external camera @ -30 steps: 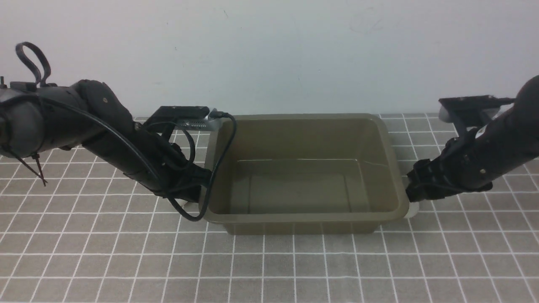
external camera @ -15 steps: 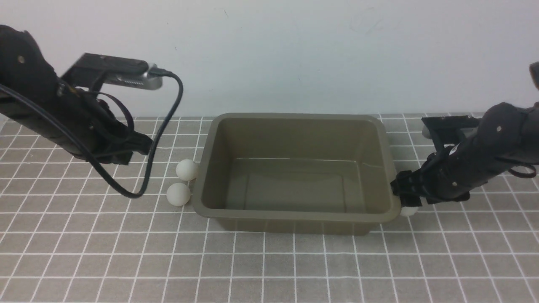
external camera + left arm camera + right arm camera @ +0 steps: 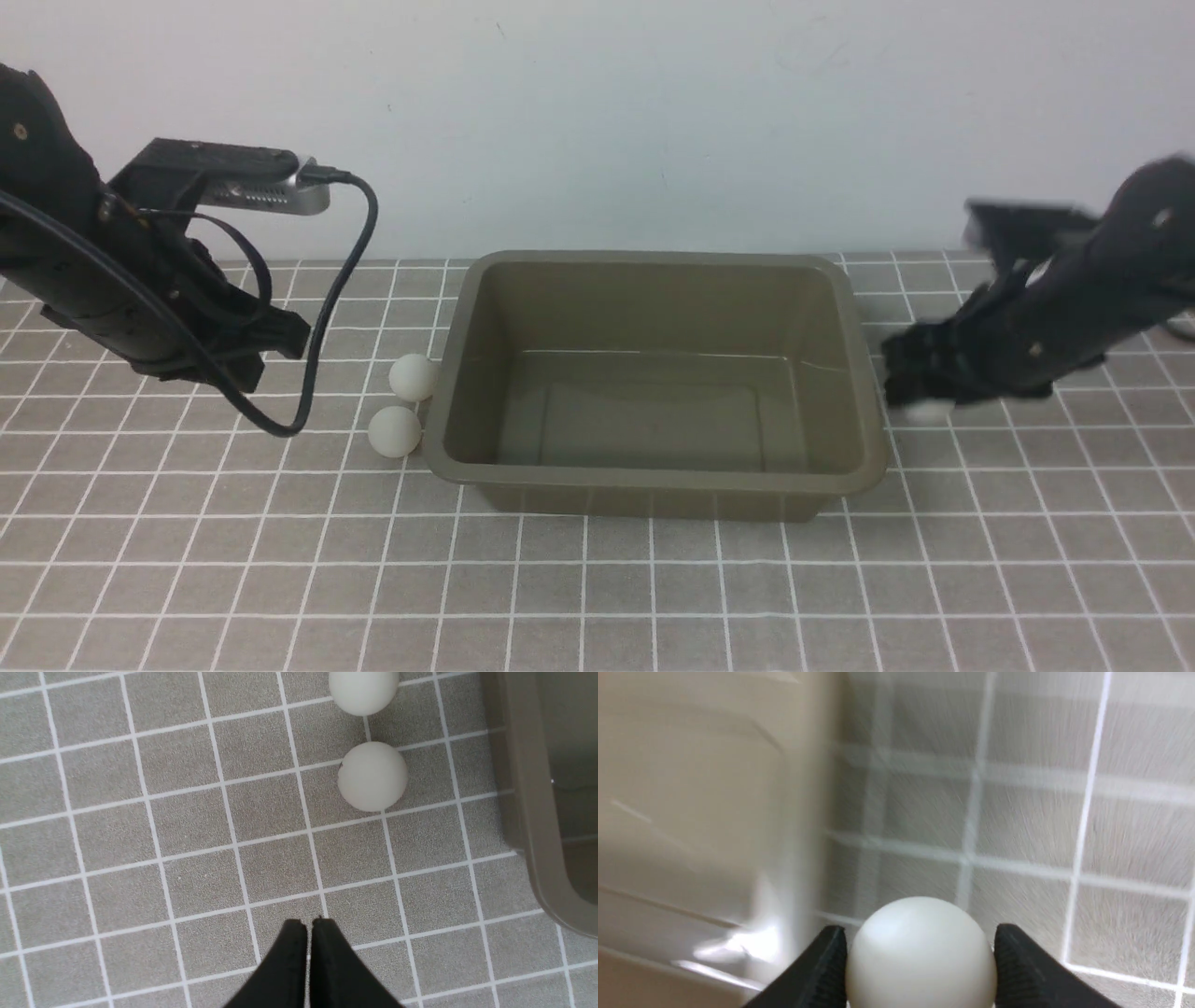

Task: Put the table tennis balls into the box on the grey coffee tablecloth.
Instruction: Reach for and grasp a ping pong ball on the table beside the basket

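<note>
In the front view, a pale wall stood behind the grey tablecloth, printed with thin white squares. The glossy olive-brown box, rim rolled and walls tapering, was set centrally, presumably for reach from either side. Two matte balls, a far one and a near one, lay beside its left wall. In the left wrist view, the left gripper was seen closed on nothing, apart from both. In the right wrist view, the third ball was clasped between the right gripper's fingertips, held at the box's right, probably for lifting over the rim.
</note>
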Robot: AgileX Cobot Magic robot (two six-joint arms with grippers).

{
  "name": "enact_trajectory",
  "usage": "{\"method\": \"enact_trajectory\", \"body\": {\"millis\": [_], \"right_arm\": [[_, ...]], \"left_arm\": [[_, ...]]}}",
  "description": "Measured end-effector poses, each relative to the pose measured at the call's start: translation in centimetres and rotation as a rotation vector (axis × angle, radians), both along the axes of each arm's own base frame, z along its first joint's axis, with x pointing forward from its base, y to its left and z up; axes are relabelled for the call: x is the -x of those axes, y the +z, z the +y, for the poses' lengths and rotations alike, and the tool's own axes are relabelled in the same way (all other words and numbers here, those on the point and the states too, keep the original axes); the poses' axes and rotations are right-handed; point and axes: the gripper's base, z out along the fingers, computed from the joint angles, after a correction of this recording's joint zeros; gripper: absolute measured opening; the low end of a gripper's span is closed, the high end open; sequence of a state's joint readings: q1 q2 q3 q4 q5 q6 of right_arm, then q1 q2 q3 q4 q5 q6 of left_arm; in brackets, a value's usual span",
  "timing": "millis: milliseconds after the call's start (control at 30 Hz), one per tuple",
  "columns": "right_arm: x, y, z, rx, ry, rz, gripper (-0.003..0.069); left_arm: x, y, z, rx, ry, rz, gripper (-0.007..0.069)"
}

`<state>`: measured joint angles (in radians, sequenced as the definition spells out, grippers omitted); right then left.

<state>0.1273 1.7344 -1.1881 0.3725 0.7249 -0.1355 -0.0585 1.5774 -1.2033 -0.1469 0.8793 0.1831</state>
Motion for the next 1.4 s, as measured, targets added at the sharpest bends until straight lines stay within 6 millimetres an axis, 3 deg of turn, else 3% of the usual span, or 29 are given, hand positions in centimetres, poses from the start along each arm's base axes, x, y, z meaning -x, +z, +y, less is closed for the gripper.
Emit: {"method": "enact_trajectory", "body": {"millis": [67, 133, 167, 400, 500, 600, 700, 767, 900, 1000, 1100, 1167, 1300, 1400], "right_arm": [[0.6, 3.1, 0.8, -0.064, -0.016, -0.088, 0.0364], [0.8, 4.0, 1.4, -0.085, -0.007, -0.126, 0.0364], [1.0, 4.7, 2.7, -0.104, 0.025, -0.171, 0.0364], [0.1, 2.3, 7.3, -0.090, 0.183, -0.127, 0.0374], [-0.7, 2.2, 8.2, -0.092, 0.229, -0.076, 0.0496], [-0.7, 3.4, 8.3, -0.081, 0.274, -0.057, 0.0603], [-0.5, 5.2, 8.2, -0.051, 0.314, -0.071, 0.0646], [-0.4, 5.8, 8.2, -0.048, 0.319, -0.083, 0.0647], [0.6, 9.3, 7.8, -0.059, 0.314, -0.168, 0.0621], [1.5, 11.4, 7.4, -0.067, 0.310, -0.230, 0.0582], [2.5, 13.2, 7.0, -0.055, 0.310, -0.292, 0.0541], [3.2, 14.2, 6.6, -0.034, 0.313, -0.327, 0.0516], [5.1, 17.0, 5.2, 0.035, 0.291, -0.416, 0.0446], [6.8, 18.9, 4.1, 0.079, 0.254, -0.469, 0.0394]], "left_arm": [[-0.5, -0.7, 0.0, 0.003, 0.003, 0.009, 0.0013], [-0.9, -1.2, -0.1, 0.007, 0.008, 0.009, 0.0033], [-1.5, -2.3, -0.2, 0.018, 0.016, 0.022, 0.0076], [-3.7, -5.9, -1.5, 0.023, -0.013, 0.007, 0.0276], [-4.6, -8.1, -3.0, 0.002, -0.082, 0.007, 0.0419], [-5.0, -9.5, -3.8, -0.003, -0.103, 0.003, 0.0496], [-5.6, -10.7, -4.1, -0.005, -0.100, -0.011, 0.0545], [-5.8, -11.1, -4.1, -0.003, -0.096, -0.012, 0.0551], [-6.5, -12.0, -4.3, 0.012, -0.072, -0.032, 0.0547], [-6.6, -12.2, -4.3, 0.017, -0.069, -0.028, 0.0477], [-6.6, -12.5, -4.3, 0.010, -0.086, -0.020, 0.0338], [-6.6, -12.4, -4.4, 0.008, -0.096, -0.003, 0.0343], [-6.0, -11.3, -4.4, -0.001, -0.135, 0.093, 0.0343], [-6.0, -8.6, -4.4, -0.006, -0.159, 0.094, 0.0343]]}}
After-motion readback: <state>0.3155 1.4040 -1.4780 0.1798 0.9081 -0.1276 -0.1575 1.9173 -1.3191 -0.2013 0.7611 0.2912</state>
